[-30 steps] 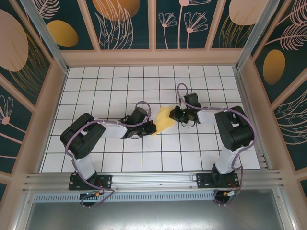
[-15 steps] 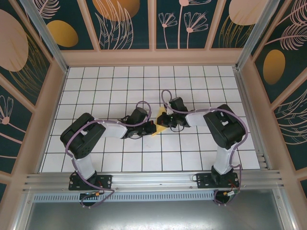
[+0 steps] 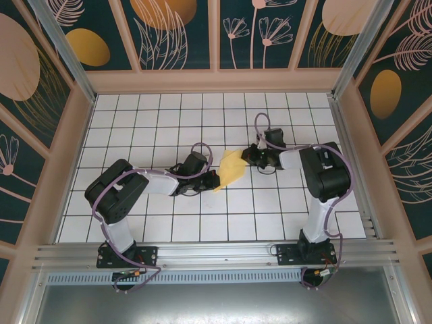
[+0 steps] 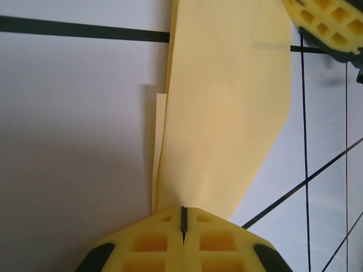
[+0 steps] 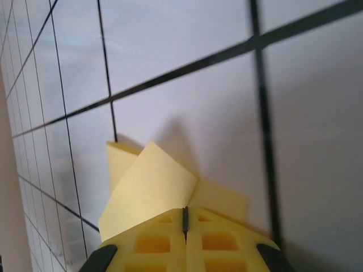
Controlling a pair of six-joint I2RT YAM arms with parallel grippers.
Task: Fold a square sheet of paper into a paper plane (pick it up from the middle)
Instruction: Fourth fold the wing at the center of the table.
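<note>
Standing at the near edge, the white tiled table (image 3: 135, 121) runs away from the two arm bases.

1. The left gripper (image 3: 214, 181) lies low at mid-table, pointing toward 3 o'clock. Its yellow fingertips (image 4: 153, 241) are almost closed and clamp the near corner of the square sheet of paper (image 3: 231, 169).
2. The sheet is pale yellow, already folded over on itself, with a thin under-layer showing along one edge. It lies just past the left gripper and stretches from it toward 1 o'clock.
3. The right gripper (image 3: 247, 158) is at the sheet's 2 o'clock edge, pointing toward 9 o'clock. Its jaws are fully closed. A raised paper flap meets its tip; whether paper is pinched between the fingers cannot be told.
</note>
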